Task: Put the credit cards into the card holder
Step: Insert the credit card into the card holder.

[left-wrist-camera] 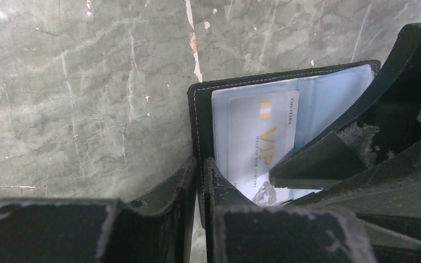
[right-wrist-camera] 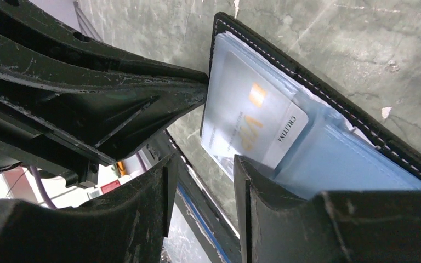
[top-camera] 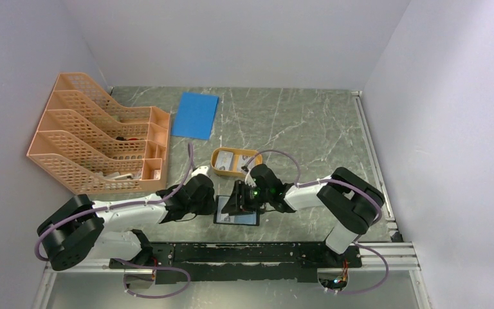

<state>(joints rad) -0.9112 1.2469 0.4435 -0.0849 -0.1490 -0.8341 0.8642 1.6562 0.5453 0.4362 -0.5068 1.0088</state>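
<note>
Pinching the small black folding card holder (left-wrist-camera: 200, 109) by its edge with the left jaws, low middle of the top view, to hold it open. With the right jaws spread and empty beside the pale silvery plastic card (left-wrist-camera: 257, 142), partly inside a clear pocket, maybe ready to push it deeper.

One card holder (top-camera: 231, 219) lies open near the near edge of the table (top-camera: 309, 129), and one credit card (left-wrist-camera: 257, 137), marked VIP, shows in its clear pocket. One orange dish (top-camera: 217, 165) sits toward the middle and holds pale cards (top-camera: 230, 159); there seem to be two, though the count is unsure. One blue sheet (top-camera: 195, 114) lies near the far edge. One peach file rack (top-camera: 96, 138) stands along the left edge. There are two arms, the left arm (top-camera: 122, 215) and the right arm (top-camera: 341, 199).
</note>
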